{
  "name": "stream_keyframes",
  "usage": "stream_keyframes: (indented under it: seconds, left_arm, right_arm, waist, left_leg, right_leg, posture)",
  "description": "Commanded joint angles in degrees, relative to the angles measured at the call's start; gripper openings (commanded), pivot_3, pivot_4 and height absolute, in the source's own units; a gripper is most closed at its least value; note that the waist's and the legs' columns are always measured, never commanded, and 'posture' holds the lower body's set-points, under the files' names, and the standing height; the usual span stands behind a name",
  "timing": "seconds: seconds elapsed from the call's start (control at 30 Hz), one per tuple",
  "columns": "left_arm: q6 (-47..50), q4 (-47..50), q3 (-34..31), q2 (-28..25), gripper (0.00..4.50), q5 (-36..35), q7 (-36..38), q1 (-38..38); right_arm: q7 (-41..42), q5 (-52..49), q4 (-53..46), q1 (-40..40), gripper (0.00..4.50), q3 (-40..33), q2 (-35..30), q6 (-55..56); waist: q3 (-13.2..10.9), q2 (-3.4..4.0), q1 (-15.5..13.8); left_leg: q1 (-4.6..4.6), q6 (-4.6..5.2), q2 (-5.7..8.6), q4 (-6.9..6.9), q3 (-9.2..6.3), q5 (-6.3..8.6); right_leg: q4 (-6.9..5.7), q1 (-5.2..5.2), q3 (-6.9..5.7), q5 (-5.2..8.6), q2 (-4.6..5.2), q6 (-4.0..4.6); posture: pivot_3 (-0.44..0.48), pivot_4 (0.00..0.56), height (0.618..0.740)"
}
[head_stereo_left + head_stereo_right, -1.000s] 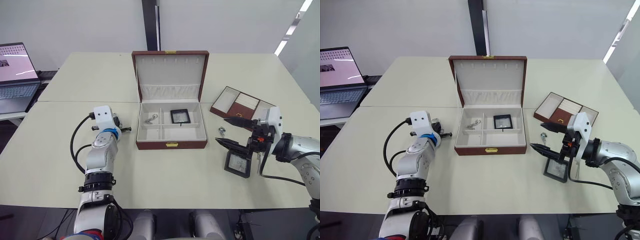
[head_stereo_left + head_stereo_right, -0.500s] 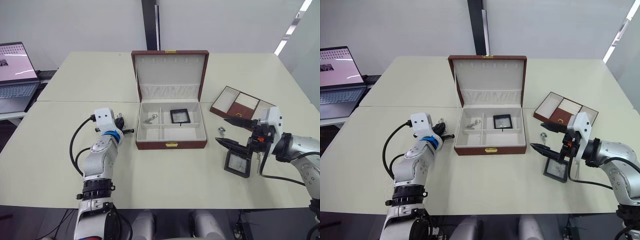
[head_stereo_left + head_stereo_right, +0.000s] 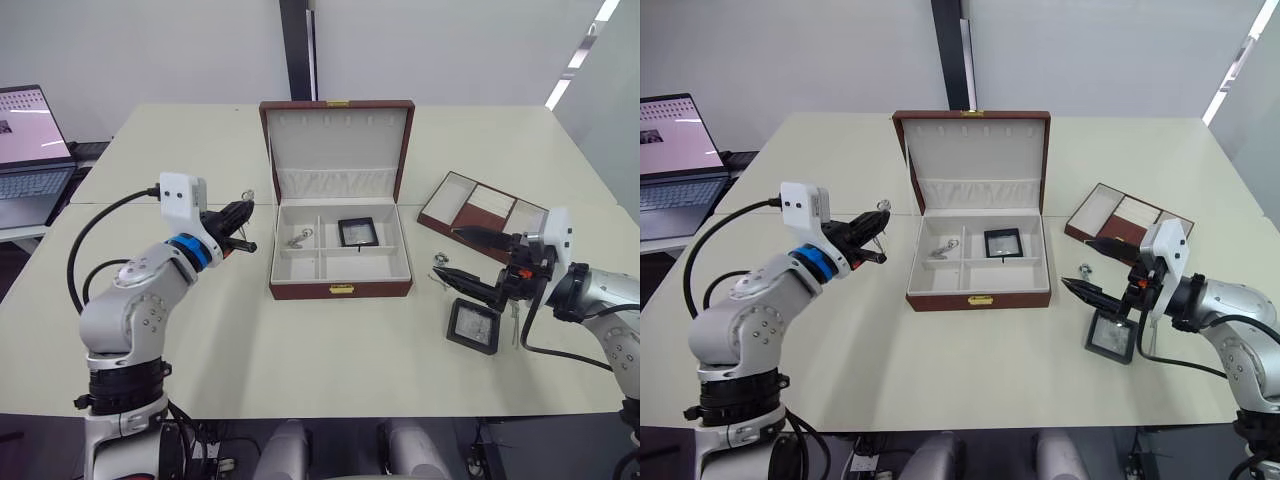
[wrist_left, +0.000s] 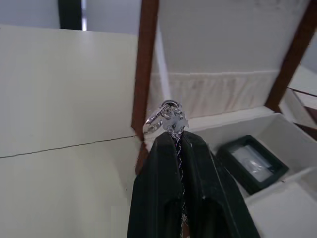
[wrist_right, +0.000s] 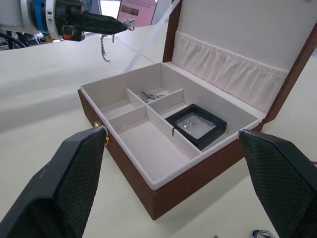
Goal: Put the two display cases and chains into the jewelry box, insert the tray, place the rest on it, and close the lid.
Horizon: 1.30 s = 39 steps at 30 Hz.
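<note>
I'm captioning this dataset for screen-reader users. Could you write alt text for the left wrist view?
The left gripper, shut on a silver chain, holds it up beside the open jewelry box. A black display case lies inside the box.

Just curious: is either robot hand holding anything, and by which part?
The left gripper pinches a chain just below its ring; the right gripper holds nothing.

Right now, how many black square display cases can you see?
2: one black square display case inside the brown jewelry box, another on the table by the right gripper.
</note>
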<state>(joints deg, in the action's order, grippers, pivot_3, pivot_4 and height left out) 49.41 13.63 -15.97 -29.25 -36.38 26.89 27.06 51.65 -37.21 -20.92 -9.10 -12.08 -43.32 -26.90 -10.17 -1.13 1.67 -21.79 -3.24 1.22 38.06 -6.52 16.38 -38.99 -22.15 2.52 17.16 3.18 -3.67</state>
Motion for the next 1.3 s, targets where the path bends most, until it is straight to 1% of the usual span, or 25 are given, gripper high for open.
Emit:
stream_keyframes:
  seconds: [0.03,0.13,0.2,0.37,0.5,0.77,1.13,1.23,1.3]
  left_arm:
    - [2.1,1.92,1.17,-2.69,0.01,-4.48,5.81,2.26]
    - [4.49,0.73,3.56,-5.18,0.01,-7.42,11.77,4.51]
    - [4.99,-0.48,5.3,-6.71,0.01,-7.71,14.95,5.56]
    - [3.03,-3.97,11.65,-10.71,0.01,-4.26,22.37,6.76]
    - [1.62,-6.06,14.09,-12.13,0.01,-2.38,25.53,6.68]
    - [-2.79,-9.3,17.31,-12.01,0.01,2.81,27.76,5.95]
    - [-4.01,-9.35,17.82,-11.47,0.01,5.07,28.33,4.0]
    - [-4.24,-9.61,17.43,-11.26,0.71,5.5,27.99,3.95]
    - [-4.03,-9.41,17.17,-11.17,1.35,5.36,27.85,3.81]
  right_arm:
    - [-1.64,-1.3,-3.74,1.15,4.5,-2.06,0.42,-0.34]
    - [-3.1,-1.6,-6.03,2.87,4.5,-2.19,1.02,-0.65]
    - [-3.93,-1.67,-7.31,3.78,4.5,-2.19,1.38,-0.86]
    - [-6.34,-2.07,-10.74,6.51,4.5,-3.16,2.07,-1.19]
    - [-7.75,-2.62,-12.78,8.21,4.5,-3.81,2.27,-1.36]
    - [-8.81,-4.16,-15.26,10.77,4.5,-4.99,1.64,-2.13]
    - [-8.06,-5.79,-15.93,10.37,4.5,-4.97,0.22,-2.96]
    - [-7.68,-5.84,-15.72,9.9,4.5,-4.65,0.02,-3.0]
    - [-7.42,-5.86,-15.57,9.6,4.5,-4.51,-0.08,-3.05]
  waist:
    - [0.0,0.0,0.01]
    - [-0.01,0.01,0.02]
    - [-0.01,0.01,0.03]
    - [-0.01,0.02,0.13]
    - [-0.02,0.01,0.14]
    - [-0.02,0.01,0.1]
    - [-0.02,0.01,0.11]
    - [-0.02,0.01,0.11]
    - [-0.02,0.01,0.11]
  left_leg:
    - [-0.01,0.0,0.0,0.0,0.0,0.0]
    - [-0.01,0.0,-0.01,-0.01,0.0,0.0]
    - [0.0,0.0,-0.02,-0.01,0.0,0.0]
    - [0.03,0.01,-0.02,-0.04,0.01,0.0]
    - [0.0,0.01,-0.03,-0.05,0.0,0.01]
    - [0.0,0.02,-0.03,-0.04,0.0,0.01]
    - [0.0,0.02,-0.03,-0.05,-0.01,0.01]
    - [0.0,0.03,-0.03,-0.05,-0.01,0.01]
    - [0.0,0.03,-0.03,-0.04,-0.01,0.01]
  right_leg:
    - [0.0,0.0,-0.01,0.0,0.0,0.0]
    - [0.0,0.0,0.0,0.0,-0.01,0.0]
    - [0.0,-0.01,0.0,0.0,-0.02,0.0]
    - [-0.01,-0.01,0.02,0.01,-0.04,0.01]
    - [0.0,-0.02,0.02,0.01,-0.04,0.01]
    - [0.01,-0.01,0.02,0.01,-0.04,0.01]
    - [0.0,-0.01,0.01,0.01,-0.04,0.01]
    - [0.0,-0.01,0.01,0.01,-0.04,0.01]
    - [0.0,-0.01,0.01,0.01,-0.04,0.01]
  posture:
    - [0.0,0.15,0.74]
    - [0.0,0.15,0.74]
    - [0.0,0.15,0.74]
    - [0.0,0.15,0.74]
    - [0.0,0.15,0.74]
    - [0.0,0.15,0.74]
    - [0.0,0.15,0.74]
    - [0.0,0.15,0.74]
    - [0.0,0.15,0.74]
